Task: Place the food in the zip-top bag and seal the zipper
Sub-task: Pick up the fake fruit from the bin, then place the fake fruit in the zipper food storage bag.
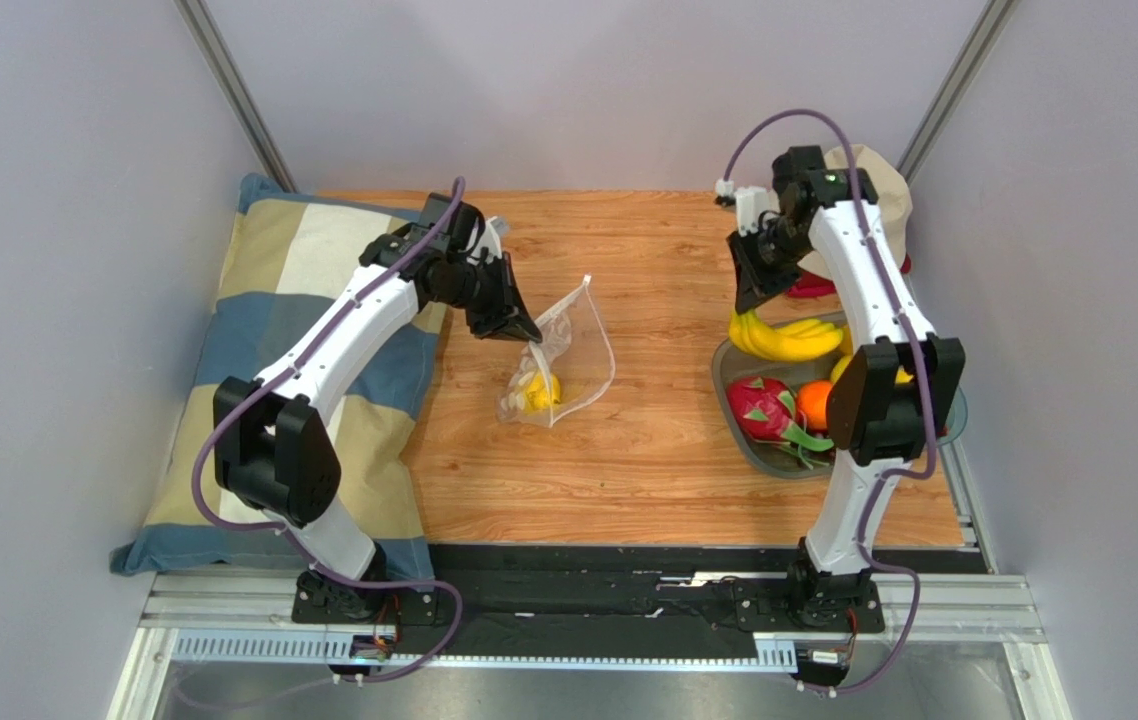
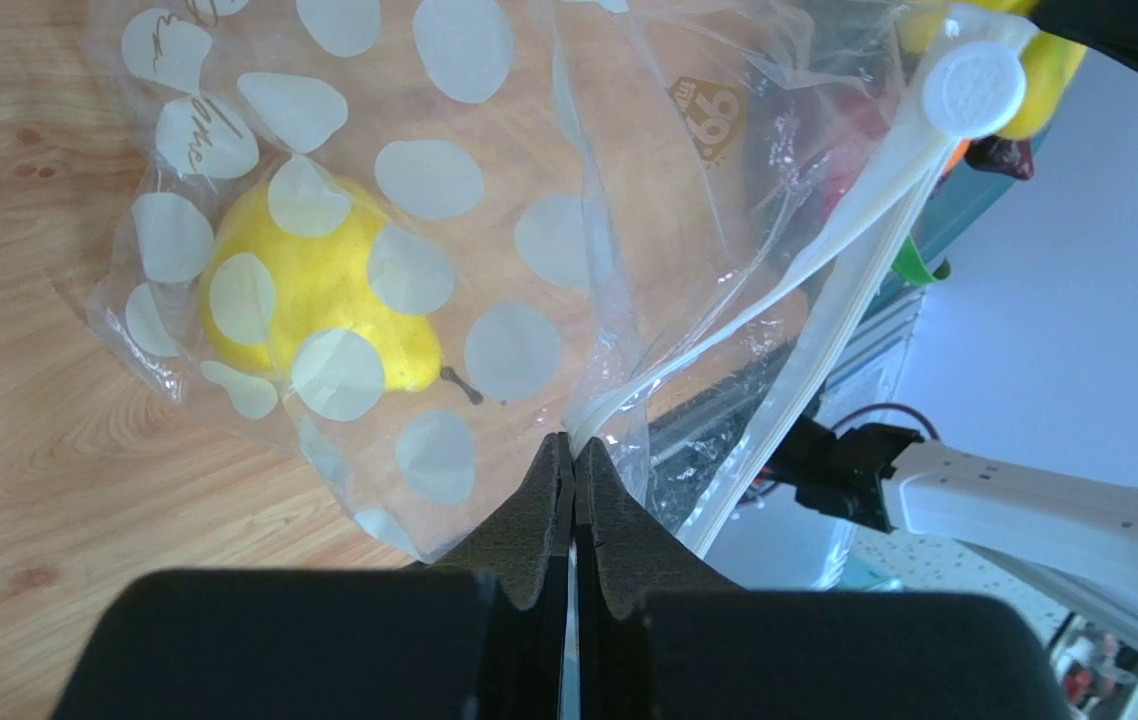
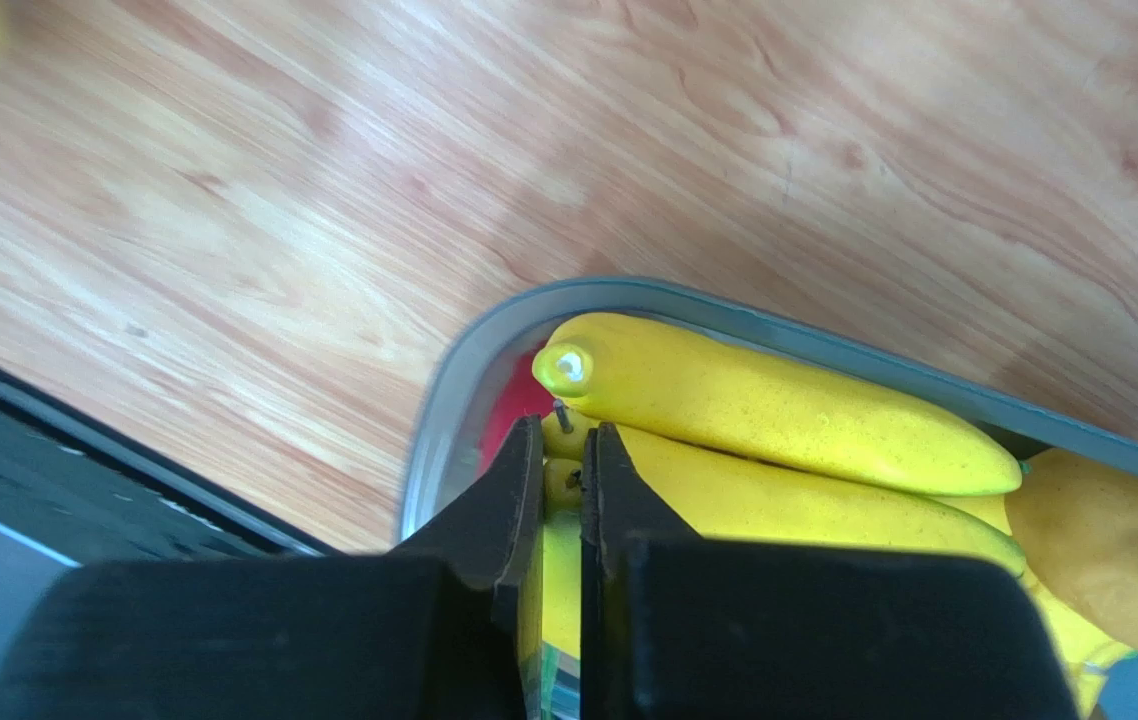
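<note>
Left claw (image 2: 574,450) is fully closed, pinching the film of the zip-top bag (image 2: 425,180) right by the zipper (image 2: 831,270). Likely reason: it lifts one lip so the mouth stays gaped and faces the tray side for loading. In the left wrist view the bag fans out from the tips toward 11–12 o'clock, and the zipper strip runs off toward 1–2 o'clock. One yellow fruit (image 2: 305,293) is already inside, at about 10 o'clock from the tips, resting on the table (image 1: 650,450). Right claw (image 3: 568,435) is down at the grey tray (image 3: 455,390) with jaws nearly together, nipped onto the stem end of the bananas (image 3: 771,405). The bunch extends toward 3–4 o'clock from the tips. The stem looks like the thin, grippable part, so that pick point makes sense. In the top view the bag mouth is at roughly 9 o'clock from the tray, well apart. The dragon fruit (image 1: 760,405) and orange (image 1: 816,402) sit in the tray, at 6 o'clock of the bananas. The zipper is unsealed, so most of the loading is left.
</note>
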